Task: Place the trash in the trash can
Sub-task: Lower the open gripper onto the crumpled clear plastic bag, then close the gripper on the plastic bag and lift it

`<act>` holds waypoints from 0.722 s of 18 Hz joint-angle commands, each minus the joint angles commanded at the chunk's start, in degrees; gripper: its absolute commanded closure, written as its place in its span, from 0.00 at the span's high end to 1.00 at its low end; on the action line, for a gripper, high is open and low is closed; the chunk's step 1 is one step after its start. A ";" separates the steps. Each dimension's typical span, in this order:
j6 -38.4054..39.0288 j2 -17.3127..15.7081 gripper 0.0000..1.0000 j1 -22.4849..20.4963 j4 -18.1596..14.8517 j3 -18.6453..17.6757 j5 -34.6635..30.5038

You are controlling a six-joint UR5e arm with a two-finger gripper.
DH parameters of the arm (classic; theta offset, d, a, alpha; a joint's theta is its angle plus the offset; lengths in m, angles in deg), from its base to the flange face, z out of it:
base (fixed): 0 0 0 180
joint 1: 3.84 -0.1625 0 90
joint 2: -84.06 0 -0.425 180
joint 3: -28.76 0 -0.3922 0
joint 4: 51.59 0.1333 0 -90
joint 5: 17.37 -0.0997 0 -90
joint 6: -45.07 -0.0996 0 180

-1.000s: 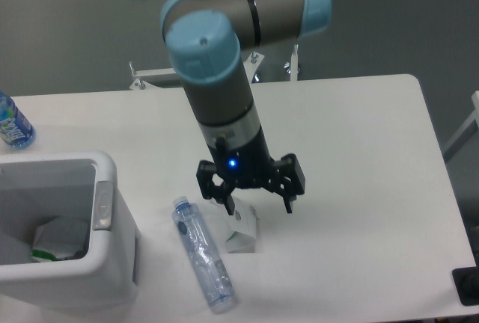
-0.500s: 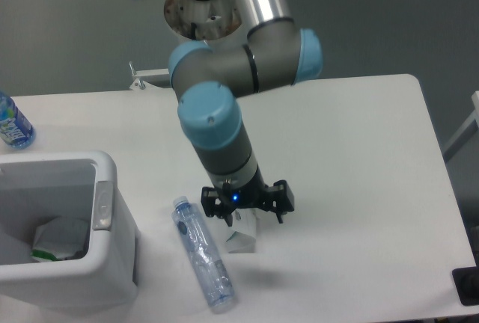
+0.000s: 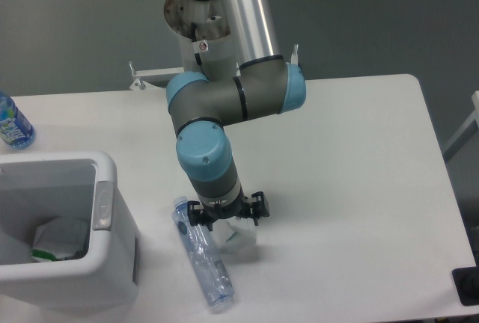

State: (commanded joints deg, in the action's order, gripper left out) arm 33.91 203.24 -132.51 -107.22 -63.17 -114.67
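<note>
The fixed camera looks down on a robot arm (image 3: 224, 99) whose gripper (image 3: 227, 220) sits low over the white bench (image 3: 352, 173), jaws spread wide to either side of a small crumpled white carton (image 3: 241, 238). The carton lies on the bench directly beneath the wrist, mostly in view; whether the fingertips touch it cannot be told. Just to the left, a long clear crushed bottle (image 3: 202, 254) lies flat on the bench, its cap end beside the left finger and its base pointing toward the near edge. Farther left stands the white trash can (image 3: 112, 263), a grey tab (image 3: 102, 205) on its right wall, with a white and green item (image 3: 56, 242) already inside. A blue-labelled bottle (image 3: 13, 122) stands upright at the bench's far left edge, well apart from the rest.
</note>
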 joint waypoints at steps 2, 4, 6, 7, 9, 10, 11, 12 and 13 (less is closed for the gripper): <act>0.18 -0.09 0.67 -0.09 0.00 -0.35 -0.18; 0.09 -0.44 0.40 -0.17 -0.18 -0.35 -0.26; 0.00 -0.88 0.09 -0.26 -0.18 -0.35 -0.26; -0.17 -1.05 0.02 -0.44 -0.18 -0.35 -0.26; -0.53 -2.10 0.00 -2.18 -0.26 -0.27 0.00; -0.53 -3.15 0.00 -3.07 -0.44 -0.44 0.17; -0.53 -4.03 0.00 -3.34 -0.44 -0.53 0.09; -0.53 -4.91 0.00 -3.69 -0.44 -0.70 0.44; -0.53 -5.79 0.00 -4.13 -0.35 -0.53 0.61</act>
State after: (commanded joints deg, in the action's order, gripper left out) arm 33.38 197.44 -136.64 -107.58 -63.70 -114.06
